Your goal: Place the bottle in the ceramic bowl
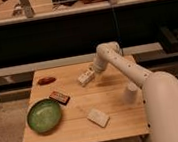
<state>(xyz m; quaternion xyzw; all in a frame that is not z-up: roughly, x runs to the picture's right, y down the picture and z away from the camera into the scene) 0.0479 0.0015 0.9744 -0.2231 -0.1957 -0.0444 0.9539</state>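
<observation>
The gripper [92, 73] sits against the bottle [85, 78] near the far edge of the table [72, 131]; its hold cannot be told. Grasping seems in hand. Next comes lifting the bottle toward the bowl [44, 115] at eight o'clock.

On the wooden table [115, 101]: green ceramic bowl [44, 115] by the front-left corner, dark flat box [59, 97] just behind it, reddish-brown item [46, 80] near the back-left corner, white packet [98, 117] by the front edge, white cup [132, 92] toward the right edge, bottle [85, 78] mid-back, gripper [93, 70] at its right end
</observation>
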